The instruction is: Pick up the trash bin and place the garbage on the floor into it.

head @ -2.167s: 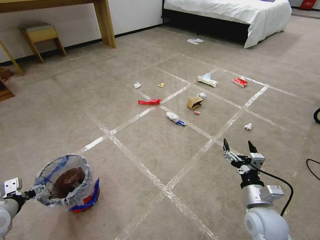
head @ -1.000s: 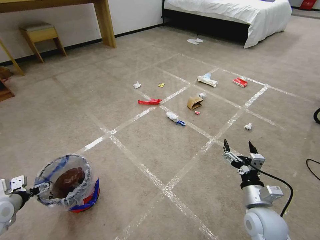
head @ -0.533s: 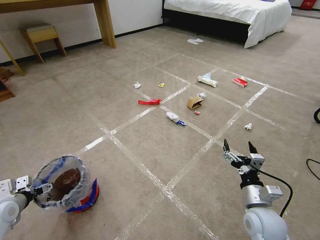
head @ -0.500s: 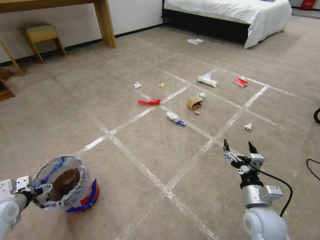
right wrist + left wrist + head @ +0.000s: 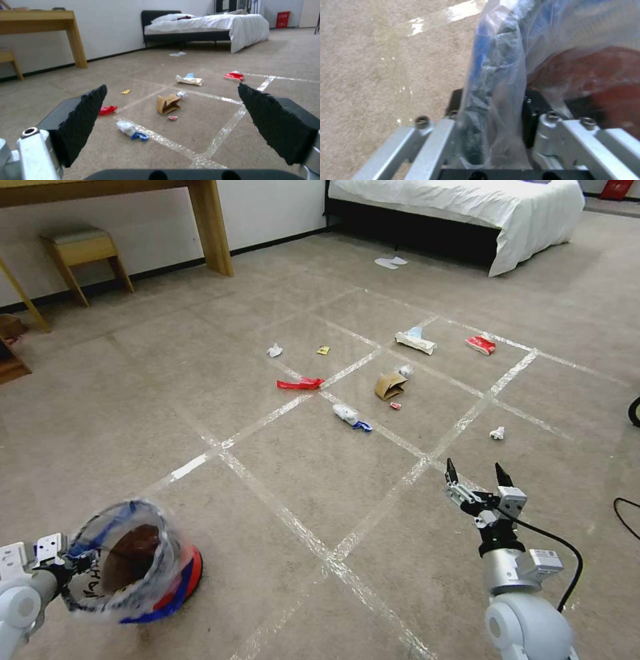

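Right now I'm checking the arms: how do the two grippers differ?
The left gripper is shut on the trash bin's bag-lined rim, holding it tilted; the right gripper is open and holds nothing. The left sits low at the robot's left; the right hovers over bare carpet, pointing toward the garbage. Both are two-fingered.

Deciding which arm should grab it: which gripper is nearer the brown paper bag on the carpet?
Right. The right gripper hangs open short of the brown paper bag; the left gripper, far across, is clamped on the red plastic-lined trash bin.
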Robot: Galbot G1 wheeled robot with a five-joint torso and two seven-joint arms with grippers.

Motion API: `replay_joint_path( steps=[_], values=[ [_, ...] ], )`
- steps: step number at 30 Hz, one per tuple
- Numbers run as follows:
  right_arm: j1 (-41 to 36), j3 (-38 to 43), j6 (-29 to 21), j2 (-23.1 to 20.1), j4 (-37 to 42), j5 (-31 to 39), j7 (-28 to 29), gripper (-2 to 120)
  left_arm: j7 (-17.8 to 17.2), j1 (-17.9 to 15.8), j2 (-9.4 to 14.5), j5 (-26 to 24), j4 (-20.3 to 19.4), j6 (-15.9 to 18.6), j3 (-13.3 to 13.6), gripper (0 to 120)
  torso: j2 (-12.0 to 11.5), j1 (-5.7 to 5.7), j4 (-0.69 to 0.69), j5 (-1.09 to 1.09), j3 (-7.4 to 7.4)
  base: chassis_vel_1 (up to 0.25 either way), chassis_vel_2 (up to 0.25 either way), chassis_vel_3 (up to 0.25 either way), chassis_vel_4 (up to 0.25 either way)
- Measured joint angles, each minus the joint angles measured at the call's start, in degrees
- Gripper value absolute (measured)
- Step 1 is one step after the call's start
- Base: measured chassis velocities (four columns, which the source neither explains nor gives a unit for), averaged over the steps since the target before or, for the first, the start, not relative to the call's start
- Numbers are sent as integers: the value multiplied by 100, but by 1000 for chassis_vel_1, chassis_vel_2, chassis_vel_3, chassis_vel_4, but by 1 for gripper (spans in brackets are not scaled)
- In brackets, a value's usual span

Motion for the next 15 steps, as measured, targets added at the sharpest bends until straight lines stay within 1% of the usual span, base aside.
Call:
replay_joint_path(
  steps=[2,3,4,6,9,15],
  values=[
    [0,0,1,0,-2,0,1,100,9,7,-7,2,-4,0,-11,20,0,0,-1,0,0,0,0,0,0],
    [4,-6,2,0,-14,-4,2,100,37,35,-32,10,-24,-1,-35,15,0,0,-1,0,0,0,0,0,0],
    [4,-6,2,0,-14,-4,2,100,37,35,-32,10,-24,-1,-35,15,0,0,-1,0,0,0,0,0,0],
    [16,-18,2,0,-26,-12,2,100,128,70,-66,54,-31,-2,-61,7,0,0,0,1,-1,0,0,0,0],
    [33,-30,2,0,-30,-17,2,100,170,98,-109,71,-45,-2,-101,4,1,0,-1,1,-1,0,0,0,0],
    [38,-30,2,-24,-38,-17,3,100,225,198,-155,98,-141,0,-208,4,0,0,-1,-8,1,0,0,0,0]
  ],
)
